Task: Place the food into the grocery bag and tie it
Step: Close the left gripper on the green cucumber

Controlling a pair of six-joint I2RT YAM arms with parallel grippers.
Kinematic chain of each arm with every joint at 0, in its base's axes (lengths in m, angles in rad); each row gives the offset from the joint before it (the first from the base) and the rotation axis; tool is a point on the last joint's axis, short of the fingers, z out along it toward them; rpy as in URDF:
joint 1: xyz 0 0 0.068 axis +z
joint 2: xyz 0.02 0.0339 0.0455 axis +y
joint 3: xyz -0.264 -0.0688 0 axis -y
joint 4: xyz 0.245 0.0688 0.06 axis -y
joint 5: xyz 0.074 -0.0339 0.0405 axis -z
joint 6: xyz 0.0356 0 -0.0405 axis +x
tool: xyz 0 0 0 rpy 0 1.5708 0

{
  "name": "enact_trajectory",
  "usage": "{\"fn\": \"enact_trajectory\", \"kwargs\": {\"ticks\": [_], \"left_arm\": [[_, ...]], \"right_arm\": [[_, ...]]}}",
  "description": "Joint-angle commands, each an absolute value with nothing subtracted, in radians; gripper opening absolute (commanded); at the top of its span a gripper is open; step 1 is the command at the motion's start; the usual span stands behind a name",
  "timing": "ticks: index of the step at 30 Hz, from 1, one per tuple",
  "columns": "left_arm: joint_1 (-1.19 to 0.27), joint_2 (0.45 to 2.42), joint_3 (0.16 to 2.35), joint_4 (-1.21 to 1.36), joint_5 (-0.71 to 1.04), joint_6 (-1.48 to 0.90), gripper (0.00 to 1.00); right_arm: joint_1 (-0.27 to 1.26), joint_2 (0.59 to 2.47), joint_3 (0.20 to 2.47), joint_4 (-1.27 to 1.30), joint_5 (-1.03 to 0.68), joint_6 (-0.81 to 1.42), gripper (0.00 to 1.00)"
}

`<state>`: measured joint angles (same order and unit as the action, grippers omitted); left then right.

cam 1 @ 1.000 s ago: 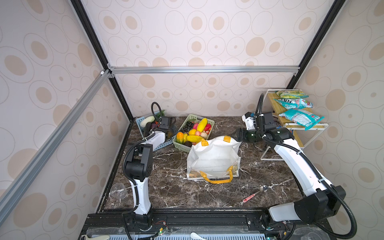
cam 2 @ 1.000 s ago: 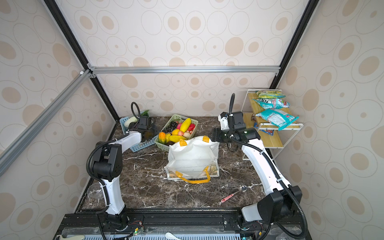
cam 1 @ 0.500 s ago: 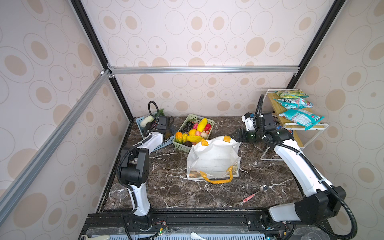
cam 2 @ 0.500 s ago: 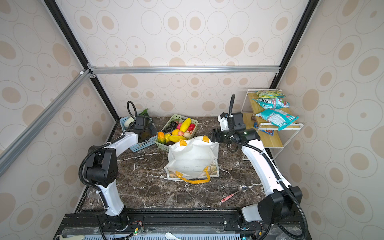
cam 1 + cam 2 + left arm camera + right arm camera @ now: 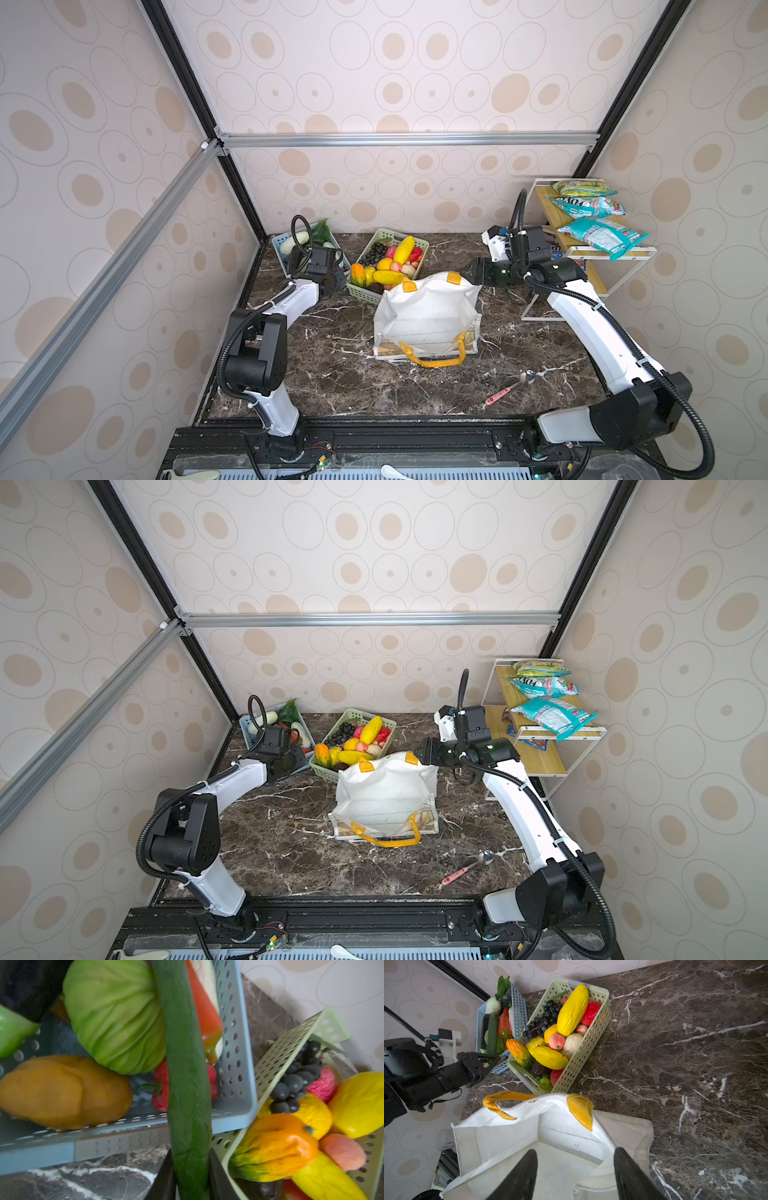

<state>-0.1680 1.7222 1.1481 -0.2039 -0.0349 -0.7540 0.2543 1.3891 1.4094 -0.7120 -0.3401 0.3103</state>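
White stiff-fabric grocery bag [image 5: 424, 320] with two yellow-orange handles stood open on the marble worktop [image 5: 332, 374], beside two slotted baskets of toy produce: a pale green basket [image 5: 360, 291] and a blue basket [image 5: 234, 1043]. The left wrist view, unlike the top views, showed the left end effector [image 5: 191, 1169] clamped on one long green cucumber [image 5: 187, 1084] over the blue basket. The right end effector [image 5: 575, 1172] gaped wide near the bag. Only the top views showed three snack packets [image 5: 598, 235] on a shelf [image 5: 582, 270].
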Motion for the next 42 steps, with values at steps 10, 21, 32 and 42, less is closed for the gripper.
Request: {"fn": "enact_trajectory", "kwargs": {"ticks": [10,21,32,42], "left_arm": [[-0.152,1.713,1.161,-0.24,-0.073,-0.719,0.46],[-0.146,1.723,1.331,-0.393,-0.189,-0.621,0.65],[-0.124,1.956,1.619,-0.488,-0.238,-0.585,0.64],[-0.106,2.075,1.736,-0.519,-0.26,-0.59,0.58]], "right_arm": [[0.263,1.361,1.393,-0.707,-0.34,0.313,0.61],[0.263,1.373,1.394,-0.696,-0.346,0.316,0.61],[0.264,1.365,1.399,-0.711,-0.336,0.313,0.61],[0.264,1.368,1.405,-0.713,-0.334,0.314,0.61]]}}
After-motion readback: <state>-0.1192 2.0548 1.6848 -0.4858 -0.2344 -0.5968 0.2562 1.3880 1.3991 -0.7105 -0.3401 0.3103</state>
